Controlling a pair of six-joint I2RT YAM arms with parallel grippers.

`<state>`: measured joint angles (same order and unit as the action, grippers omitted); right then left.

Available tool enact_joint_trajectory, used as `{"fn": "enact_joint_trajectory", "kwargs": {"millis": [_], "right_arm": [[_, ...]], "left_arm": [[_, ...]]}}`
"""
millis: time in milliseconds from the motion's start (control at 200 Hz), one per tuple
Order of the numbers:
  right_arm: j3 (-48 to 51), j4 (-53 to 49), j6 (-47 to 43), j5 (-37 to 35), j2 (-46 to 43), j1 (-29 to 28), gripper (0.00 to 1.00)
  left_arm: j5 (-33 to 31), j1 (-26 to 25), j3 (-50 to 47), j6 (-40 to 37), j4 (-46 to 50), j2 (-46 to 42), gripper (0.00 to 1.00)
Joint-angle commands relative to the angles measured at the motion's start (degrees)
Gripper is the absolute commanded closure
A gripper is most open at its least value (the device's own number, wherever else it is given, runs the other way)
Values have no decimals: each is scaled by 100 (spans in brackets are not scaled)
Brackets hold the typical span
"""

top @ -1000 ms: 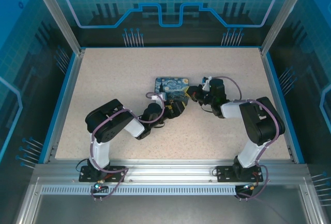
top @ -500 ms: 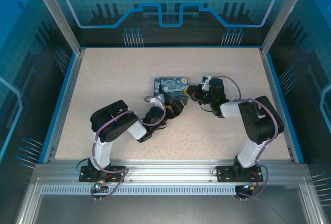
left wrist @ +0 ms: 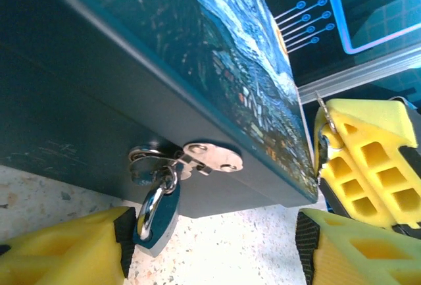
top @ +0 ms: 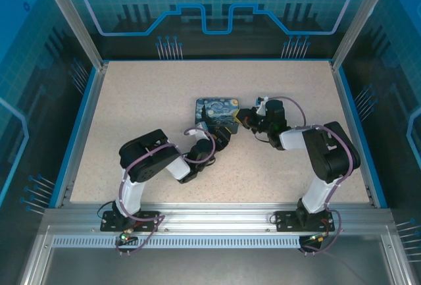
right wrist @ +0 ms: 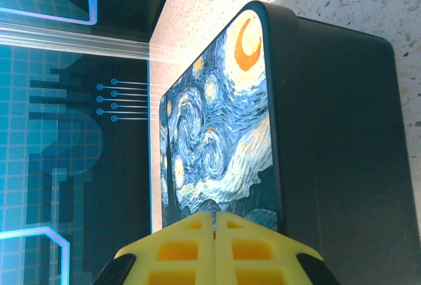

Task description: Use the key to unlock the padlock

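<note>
The padlock (left wrist: 156,214), hung long axis upright from the box's (left wrist: 197,68) side, is framed just inside one side of the spread left gripper (left wrist: 214,240), the key (left wrist: 323,108) apparently pinched in the nearby, pressed-together right gripper (right wrist: 214,222).

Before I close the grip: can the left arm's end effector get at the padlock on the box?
Probably yes. The padlock hangs free from the hasp, between the open fingers of the left end effector. It sits close beside one finger, and nothing is in between.
</note>
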<state>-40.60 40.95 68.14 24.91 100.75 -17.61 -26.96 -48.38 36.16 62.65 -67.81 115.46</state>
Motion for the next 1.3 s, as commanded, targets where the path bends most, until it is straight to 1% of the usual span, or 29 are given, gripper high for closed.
{"fn": "enact_joint_trajectory", "kwargs": {"millis": [0, 110, 180, 245, 305, 370, 480, 530, 615, 700, 905, 940, 1076, 1156, 1296], "right_arm": [[-18, -210, 24, 32, 177, -76, 100], [-18, -201, 44, 29, 195, -75, 100], [-18, -188, 50, 29, 206, -72, 100], [-25, -184, 59, 38, 217, -72, 100], [-12, -184, 55, 34, 215, -76, 100], [-22, -184, 59, 40, 224, -75, 100], [-19, -184, 59, 41, 239, -72, 100], [-23, -183, 65, 34, 258, -72, 100], [-19, -175, 68, 32, 264, -76, 100], [-26, -166, 73, 39, 279, -76, 100], [-18, -153, 66, 41, 320, -77, 100], [-18, -157, 69, 36, 329, -76, 100], [-23, -141, 84, 41, 355, -76, 100], [-27, -140, 94, 40, 357, -76, 100], [-27, -124, 112, 40, 380, -76, 100]], "left_arm": [[-319, -67, 62, 125, 990, -120, 37], [-288, -69, 99, 129, 1112, -96, 44], [-258, -67, 110, 144, 1144, -59, 46], [-248, -66, 102, 178, 1155, -24, 51], [-248, -68, 88, 200, 1122, 11, 53], [-234, -67, 83, 208, 1116, 42, 59], [-226, -60, 93, 207, 1067, 79, 64], [-213, -57, 101, 196, 1054, 91, 71], [-193, -57, 110, 194, 1033, 116, 72], [-166, -57, 119, 201, 1007, 150, 79], [-160, -50, 116, 211, 911, 213, 81], [-144, -44, 128, 208, 897, 221, 78], [-84, -16, 182, 203, 909, 255, 64], [-57, -14, 238, 179, 973, 277, 61], [-78, -14, 353, 174, 1140, 310, 62]]}}
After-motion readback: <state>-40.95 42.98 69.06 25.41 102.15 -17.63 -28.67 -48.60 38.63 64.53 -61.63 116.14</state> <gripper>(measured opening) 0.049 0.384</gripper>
